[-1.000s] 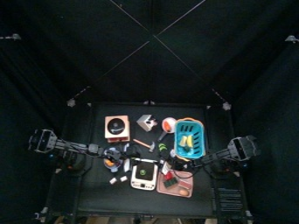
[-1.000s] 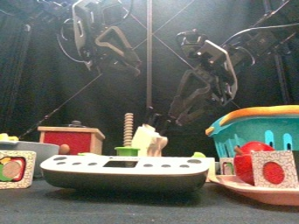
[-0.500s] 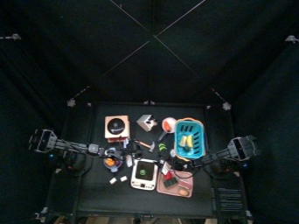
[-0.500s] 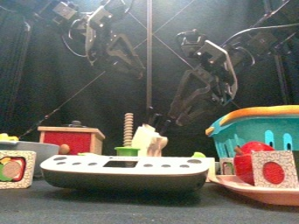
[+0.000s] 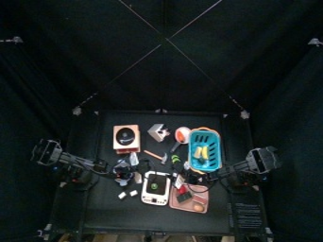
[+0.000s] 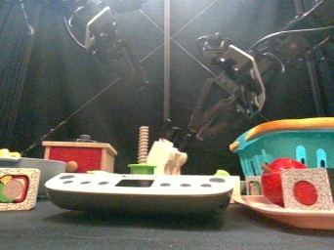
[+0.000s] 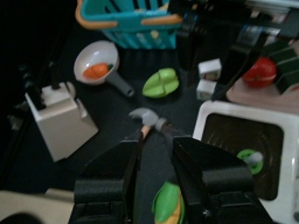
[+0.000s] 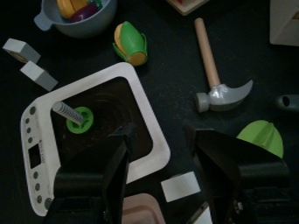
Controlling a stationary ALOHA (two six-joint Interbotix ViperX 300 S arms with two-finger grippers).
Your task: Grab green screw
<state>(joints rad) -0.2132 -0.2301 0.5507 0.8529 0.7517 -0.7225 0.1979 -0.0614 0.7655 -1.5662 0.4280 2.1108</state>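
Note:
The green screw [image 8: 73, 116] has a grey threaded shaft and a green head. It stands upright on the dark pan of the white scale [image 8: 47, 166], and the front view shows the green screw [image 6: 144, 148] rising behind the scale [image 6: 137, 190]. My right gripper [image 8: 163, 166] hovers open just beside it, with nothing between its fingers. From the front, the right gripper [image 6: 200, 122] hangs to the right of the screw and a little behind it. My left gripper [image 7: 158, 175] is raised high, jaws slightly apart, over a yellow-green toy [image 7: 167, 201] lying on the table.
A blue basket [image 6: 294, 146] and a pink tray [image 6: 294, 213] stand on the right, and a red box [image 6: 78, 154] on the left. Around the scale lie a hammer [image 8: 216, 74], a grey bowl [image 8: 76, 17], a green leaf-shaped piece [image 8: 263, 140] and small white blocks [image 8: 24, 52].
The left arm has swung its gripper about high above the table. My right gripper has stayed still, open beside the screw.

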